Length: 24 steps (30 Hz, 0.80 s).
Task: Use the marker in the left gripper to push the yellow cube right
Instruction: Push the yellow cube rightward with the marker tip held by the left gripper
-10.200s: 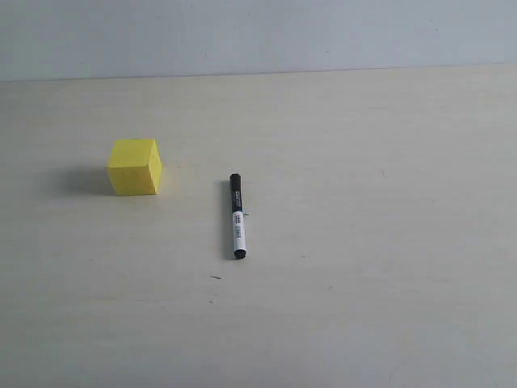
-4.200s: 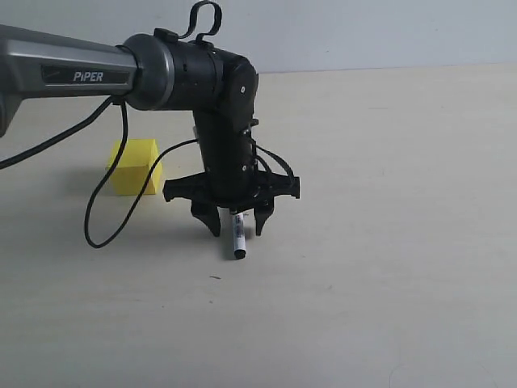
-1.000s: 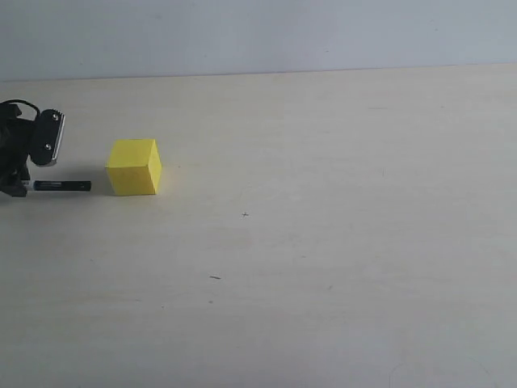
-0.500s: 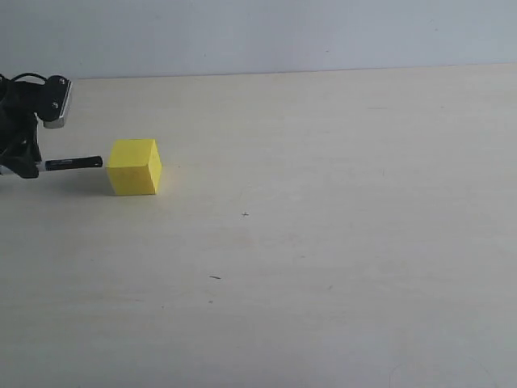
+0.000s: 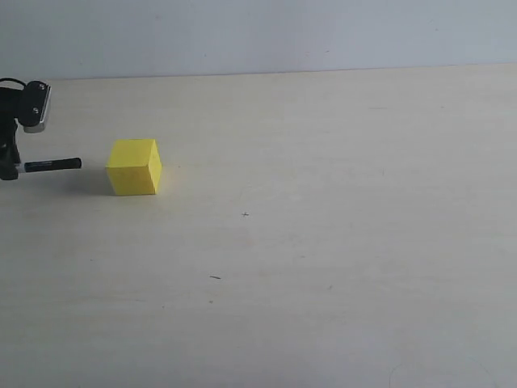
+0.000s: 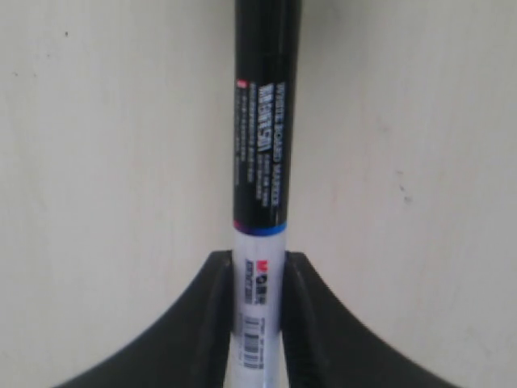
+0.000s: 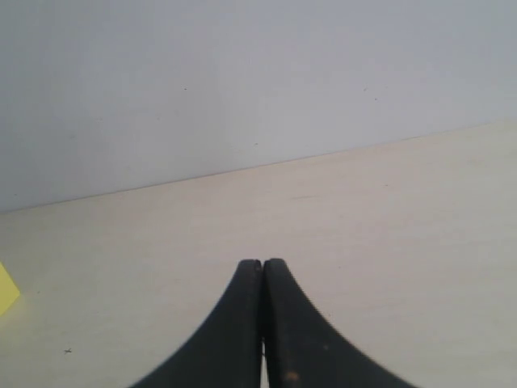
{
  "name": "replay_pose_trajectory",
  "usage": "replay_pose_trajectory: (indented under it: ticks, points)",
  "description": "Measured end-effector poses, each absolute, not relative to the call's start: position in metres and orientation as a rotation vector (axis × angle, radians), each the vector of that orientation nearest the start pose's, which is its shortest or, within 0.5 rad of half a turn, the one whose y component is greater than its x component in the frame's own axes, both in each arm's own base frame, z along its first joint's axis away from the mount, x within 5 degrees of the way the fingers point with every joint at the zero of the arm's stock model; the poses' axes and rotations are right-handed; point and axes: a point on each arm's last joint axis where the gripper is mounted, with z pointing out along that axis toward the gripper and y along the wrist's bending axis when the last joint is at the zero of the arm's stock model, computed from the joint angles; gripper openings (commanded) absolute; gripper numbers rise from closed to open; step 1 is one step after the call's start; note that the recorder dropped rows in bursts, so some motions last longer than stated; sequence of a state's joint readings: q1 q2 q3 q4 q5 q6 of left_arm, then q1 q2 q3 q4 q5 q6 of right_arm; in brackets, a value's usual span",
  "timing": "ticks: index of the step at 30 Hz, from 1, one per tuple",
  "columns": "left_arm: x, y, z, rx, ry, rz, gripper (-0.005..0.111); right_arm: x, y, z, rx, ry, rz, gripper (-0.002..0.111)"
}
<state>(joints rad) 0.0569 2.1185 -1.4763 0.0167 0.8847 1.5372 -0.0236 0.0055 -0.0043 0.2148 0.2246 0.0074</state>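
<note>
The yellow cube sits on the table at the left in the exterior view. My left gripper shows only partly at the far left edge, shut on the marker. The marker lies level with its black cap toward the cube, and a small gap separates its tip from the cube's left face. In the left wrist view the black fingers clamp the marker's white barrel; the cube is out of that view. My right gripper is shut on nothing, with a corner of the cube at the picture's edge.
The pale table runs back to a grey wall. A few tiny dark specks mark the surface right of the cube. The right arm does not show in the exterior view.
Over the last second the marker rose and its tip came close to the cube's left face; since half a second ago the left gripper has drawn back left, widening the gap. The cube has not moved.
</note>
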Motion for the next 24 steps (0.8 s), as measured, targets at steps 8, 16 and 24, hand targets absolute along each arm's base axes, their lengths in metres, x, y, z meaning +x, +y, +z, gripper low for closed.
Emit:
replay_pose_trajectory:
  ticks: [8,16,24]
  points:
    - [0.417,0.011,0.132,2.124,2.212,0.138,0.000,0.056,0.003,0.194,0.170,1.699,0.184,0.000]
    - [0.414,-0.068,0.126,2.270,2.037,0.118,0.000,0.056,0.003,0.194,0.170,1.699,0.184,0.000]
    - [0.418,-0.025,0.127,2.194,2.245,0.264,0.000,0.056,0.003,0.194,0.170,1.699,0.184,0.000]
